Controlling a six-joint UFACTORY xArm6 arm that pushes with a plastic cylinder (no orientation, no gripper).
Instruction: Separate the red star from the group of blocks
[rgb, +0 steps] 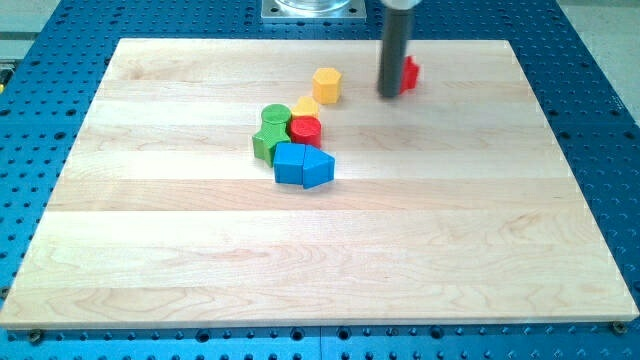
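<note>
The red star (409, 73) lies near the view's top, right of centre, partly hidden behind my rod. My tip (388, 95) touches its left side. The star stands well apart from the group at the view's centre left. That group holds a green cylinder (275, 114), a green block (267, 141), a red cylinder (305, 129), a small yellow block (307, 105), a blue cube (290, 164) and a blue pointed block (319, 167). A yellow hexagon (327, 85) sits between the group and my tip.
The wooden board (400, 240) rests on a blue perforated table (600, 100). The arm's metal base (312, 9) shows at the view's top edge.
</note>
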